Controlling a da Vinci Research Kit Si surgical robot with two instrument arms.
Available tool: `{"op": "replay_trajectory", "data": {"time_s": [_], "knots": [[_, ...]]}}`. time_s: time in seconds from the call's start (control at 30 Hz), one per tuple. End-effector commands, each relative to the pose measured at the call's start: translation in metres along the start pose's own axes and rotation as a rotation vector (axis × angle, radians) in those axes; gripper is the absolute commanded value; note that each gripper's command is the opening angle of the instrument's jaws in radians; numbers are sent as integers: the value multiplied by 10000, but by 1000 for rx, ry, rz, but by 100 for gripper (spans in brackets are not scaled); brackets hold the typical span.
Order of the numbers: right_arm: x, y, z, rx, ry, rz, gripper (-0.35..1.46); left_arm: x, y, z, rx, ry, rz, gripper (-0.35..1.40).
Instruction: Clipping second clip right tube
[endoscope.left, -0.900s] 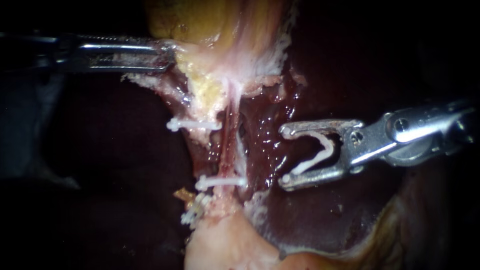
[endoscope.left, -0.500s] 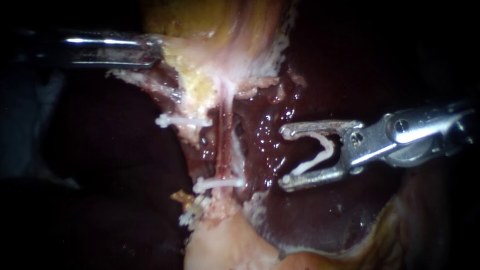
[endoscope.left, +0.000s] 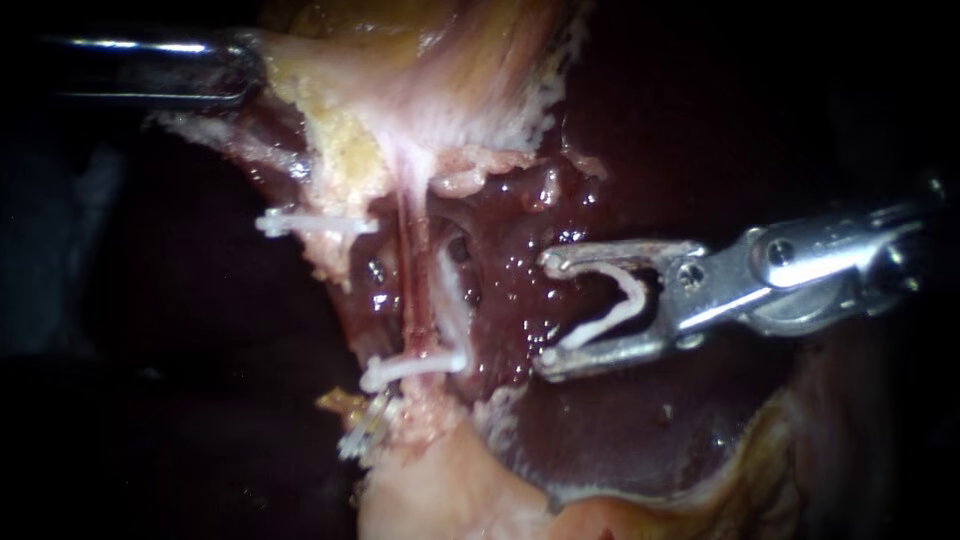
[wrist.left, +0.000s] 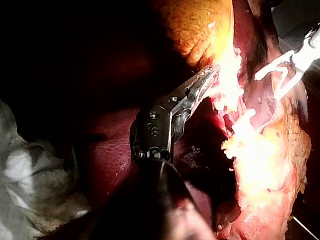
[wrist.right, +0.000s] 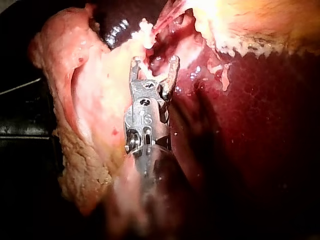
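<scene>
Down the middle of the endoscope view runs the thin reddish right tube (endoscope.left: 408, 270), strung between the gallbladder (endoscope.left: 420, 70) at the far end and the pale tissue near us. A closed lower clip (endoscope.left: 415, 367) sits across its near end. An upper clip (endoscope.left: 315, 222) sits on the band of tissue just to its left. The stretch of tube above the lower clip is bare, and we reckon that's where number two goes.

To the right, over the wet dark liver (endoscope.left: 620, 430), hangs our right instrument (endoscope.left: 548, 312). Its hand is spread wide, jaws far apart, with a white loaded clip (endoscope.left: 605, 312) seated between them, touching both and not squeezed yet. The tips point at the tube but stay clear of it.

Far left, our left instrument (wrist.left: 209, 76) has its hand clamped on the gallbladder's edge, which looks like it's holding the tube taut.

So we'd call this the approach. Next up, we slide left until the tube lies fully between the jaws, just beyond the lower clip, then check both tips show past it before closing. Watch the whitish strand (endoscope.left: 447, 290) hugging the tube's right side, which could get caught too.
</scene>
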Motion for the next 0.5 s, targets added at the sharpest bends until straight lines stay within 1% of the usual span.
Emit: {"op": "replay_trajectory", "data": {"time_s": [0.03, 0.27, 0.4, 0.5], "knots": [[1, 0, 7, 6, 1, 27, 50, -1, -1, 1, 0, 1, 1, -35], [1, 3, 49, 9, 3, 118, 50, -4, -1, 3, 2, 1, 2, -35], [-7, 9, 70, 10, 3, 150, 50, -5, -1, 4, 3, 2, 3, -35], [-15, 14, 84, 23, 2, 163, 49, -6, -1, 4, 3, 2, 3, -35]]}}
